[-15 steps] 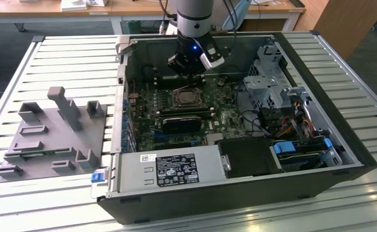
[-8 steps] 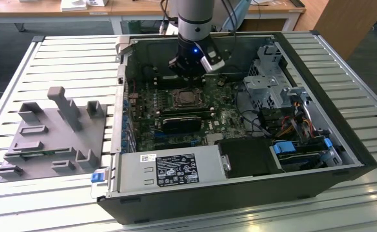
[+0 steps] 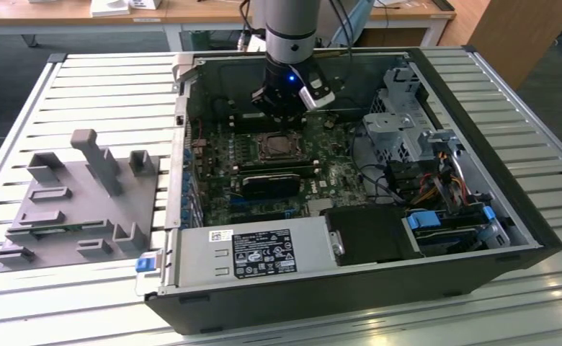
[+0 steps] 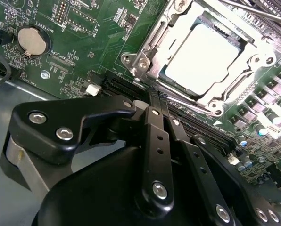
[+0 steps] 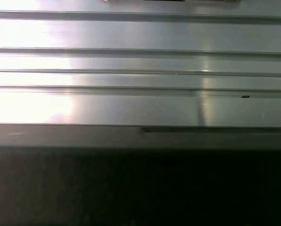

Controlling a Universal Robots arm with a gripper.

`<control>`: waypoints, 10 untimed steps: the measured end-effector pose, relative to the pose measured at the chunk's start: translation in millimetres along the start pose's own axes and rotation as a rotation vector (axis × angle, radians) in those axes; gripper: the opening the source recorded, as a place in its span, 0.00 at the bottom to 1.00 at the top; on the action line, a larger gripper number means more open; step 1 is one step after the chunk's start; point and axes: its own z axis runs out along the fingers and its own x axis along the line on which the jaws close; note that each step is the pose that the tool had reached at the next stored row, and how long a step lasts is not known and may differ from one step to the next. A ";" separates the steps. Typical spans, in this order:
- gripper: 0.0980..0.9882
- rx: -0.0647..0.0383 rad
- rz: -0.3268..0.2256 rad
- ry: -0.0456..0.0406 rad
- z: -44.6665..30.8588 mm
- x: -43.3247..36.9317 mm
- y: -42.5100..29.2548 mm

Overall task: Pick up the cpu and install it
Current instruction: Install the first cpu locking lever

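Note:
The cpu (image 4: pixel 206 54), a flat square chip with a bright silver top, lies inside the metal socket frame (image 4: pixel 152 44) on the green motherboard (image 4: pixel 84 42). In the second wrist view my gripper (image 4: pixel 158 104) is shut, its two thin black fingers (image 4: pixel 152 122) pressed together with nothing between them, tips just short of the socket's edge. In the exterior view the gripper (image 3: pixel 282 121) hangs inside the open computer case (image 3: pixel 511 180), slightly behind and above the socket (image 3: pixel 279 146).
A grey fixture tray (image 3: pixel 79 202) with upright posts stands at the exterior view's left. Inside the case are a black block (image 3: pixel 271 182) below the socket, the power supply (image 3: pixel 252 252), a drive cage (image 3: pixel 396 119) and cables (image 3: pixel 435 180). Slatted metal table (image 5: pixel 140 70) surrounds the case.

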 end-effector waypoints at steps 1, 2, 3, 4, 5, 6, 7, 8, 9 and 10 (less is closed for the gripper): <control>0.01 0.000 0.000 -0.0001 0.0 0.0 0.0; 0.01 0.000 0.000 -0.0001 -0.2 -0.1 0.1; 0.01 0.000 0.000 -0.0003 -0.8 -0.1 0.1; 0.01 0.000 0.000 -0.0002 -1.3 -0.1 0.2; 0.01 0.000 0.000 -0.0002 -1.6 -0.1 0.2; 0.01 0.000 0.000 -0.0002 -1.7 -0.1 0.2; 0.01 0.002 0.000 -0.0004 -1.7 -0.2 0.2; 0.01 0.004 0.000 -0.0002 -1.7 -0.1 0.2; 0.01 0.008 0.000 -0.0003 -1.6 -0.1 0.2; 0.01 0.012 0.000 -0.0002 -1.4 -0.1 0.2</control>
